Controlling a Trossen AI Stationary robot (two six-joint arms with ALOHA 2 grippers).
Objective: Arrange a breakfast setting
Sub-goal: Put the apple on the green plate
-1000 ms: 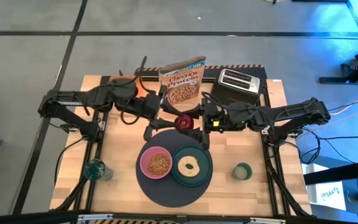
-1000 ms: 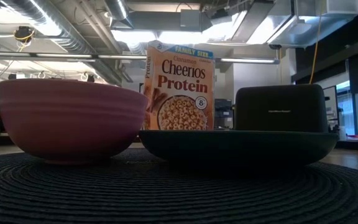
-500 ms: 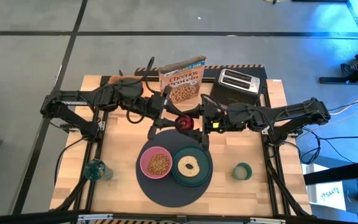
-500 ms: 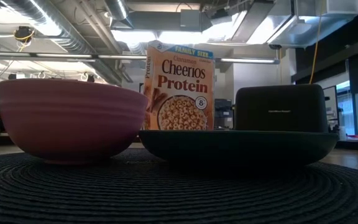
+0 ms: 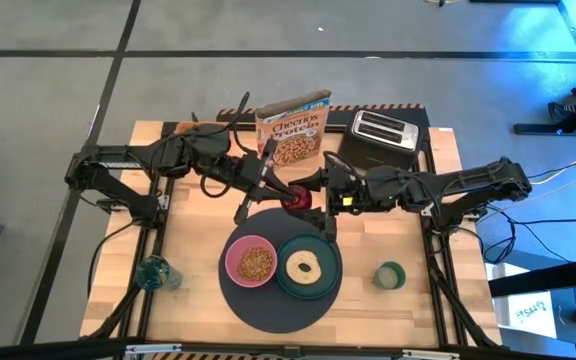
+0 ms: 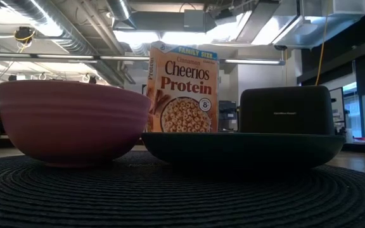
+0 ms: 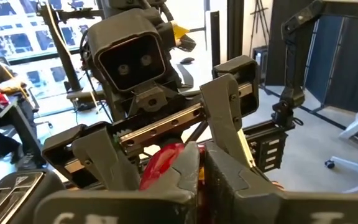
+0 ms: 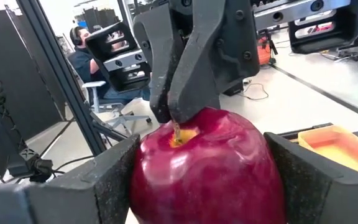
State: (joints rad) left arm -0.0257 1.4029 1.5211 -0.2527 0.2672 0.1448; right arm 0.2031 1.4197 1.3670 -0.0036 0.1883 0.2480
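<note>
The right pincer [image 5: 303, 194] clamps a glossy, round red apple [image 8: 207, 165] between its dark textured pads above the wooden desk [image 5: 188, 245]. The left pincer [image 5: 276, 184], fingers pressed together, touches the apple's stem end. Nearer the front, a woven round dark mat [image 5: 268, 300] carries a ribbed pink bowl [image 5: 251, 263] of cereal and a green plate [image 5: 309, 267] with a bagel ring [image 5: 302, 266].
</note>
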